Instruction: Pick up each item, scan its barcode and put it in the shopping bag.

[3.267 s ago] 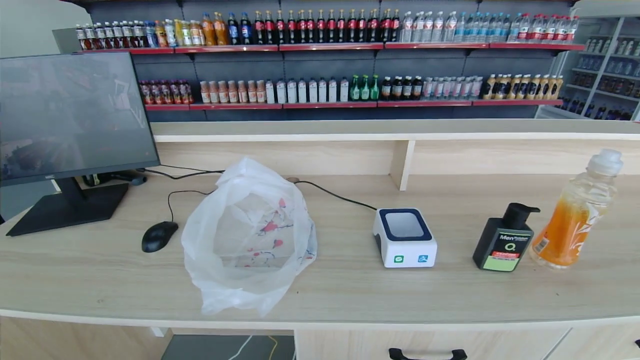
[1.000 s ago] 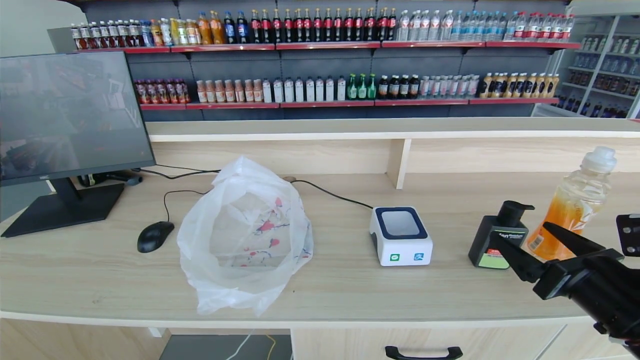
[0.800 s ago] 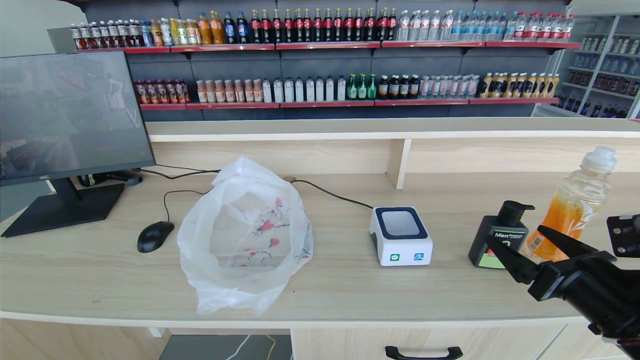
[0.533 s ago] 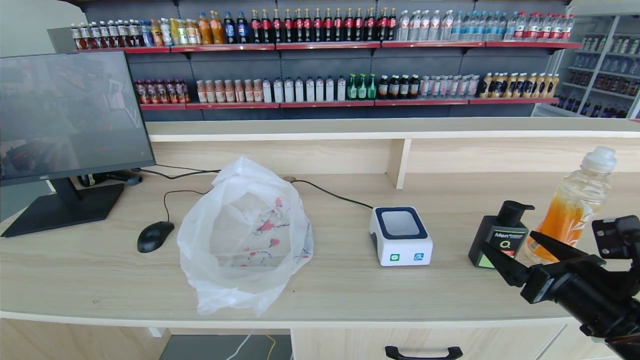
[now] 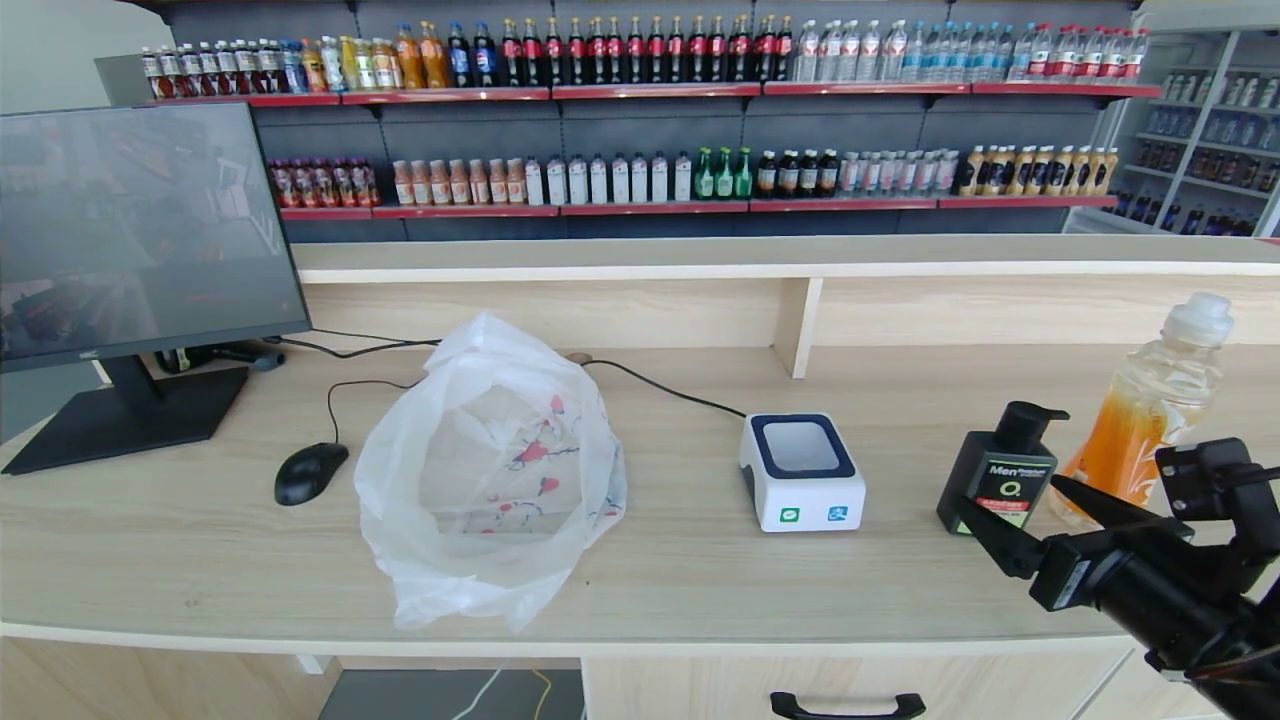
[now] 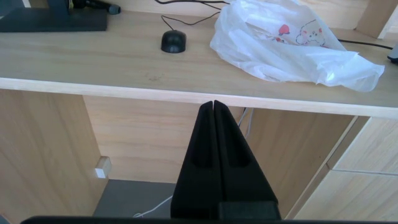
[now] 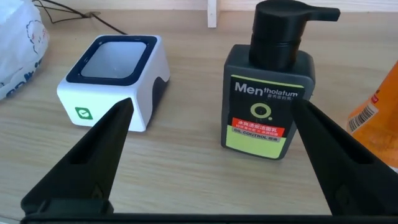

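Head view: right gripper (image 5: 1008,491) faces dispenser (image 5: 997,474).

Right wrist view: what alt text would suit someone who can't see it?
A dark grey pump bottle with a black top stands upright on a pale wooden counter, ahead of the open black right gripper. A white box scanner with a dark-rimmed window sits beside it.

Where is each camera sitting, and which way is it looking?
Head view: on the head, looking forward and down at the counter; right end effector shows, open.
Left wrist view: in front of and above the counter edge, facing shopping bag and mouse past its shut left end effector.
Right wrist view: low, facing pump bottle and scanner between its fingers; head view shares both.
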### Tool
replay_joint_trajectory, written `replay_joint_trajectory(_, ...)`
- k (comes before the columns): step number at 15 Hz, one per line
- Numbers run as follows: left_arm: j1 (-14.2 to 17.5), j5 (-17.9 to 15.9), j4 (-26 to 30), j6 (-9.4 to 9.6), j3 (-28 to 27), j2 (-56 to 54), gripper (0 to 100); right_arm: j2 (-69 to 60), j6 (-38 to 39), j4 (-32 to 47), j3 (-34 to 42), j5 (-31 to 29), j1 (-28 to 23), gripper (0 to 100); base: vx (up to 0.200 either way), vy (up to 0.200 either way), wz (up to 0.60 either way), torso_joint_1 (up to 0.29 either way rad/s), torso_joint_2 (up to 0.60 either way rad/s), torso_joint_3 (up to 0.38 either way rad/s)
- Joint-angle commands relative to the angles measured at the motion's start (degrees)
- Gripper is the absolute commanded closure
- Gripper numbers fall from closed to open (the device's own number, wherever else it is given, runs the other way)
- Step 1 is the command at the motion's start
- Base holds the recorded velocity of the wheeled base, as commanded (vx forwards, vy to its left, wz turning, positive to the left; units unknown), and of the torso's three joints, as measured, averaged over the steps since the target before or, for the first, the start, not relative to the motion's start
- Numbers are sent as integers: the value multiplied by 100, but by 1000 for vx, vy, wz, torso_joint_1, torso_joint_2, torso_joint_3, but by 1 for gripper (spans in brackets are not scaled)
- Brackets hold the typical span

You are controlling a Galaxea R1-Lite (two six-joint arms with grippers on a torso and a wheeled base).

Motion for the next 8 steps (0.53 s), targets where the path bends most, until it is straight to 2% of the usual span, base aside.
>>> replay_joint_trajectory(1,0,0,-1,-1,-1,-2,100,23,-1,-6,5,-2,-76,0,0,0,0,0,0,0)
replay_joint_trajectory(8,0,0,-1,-1,7,-2,100,76,-36,-6,5,-2,-85,0,0,0,0,0,0,0)
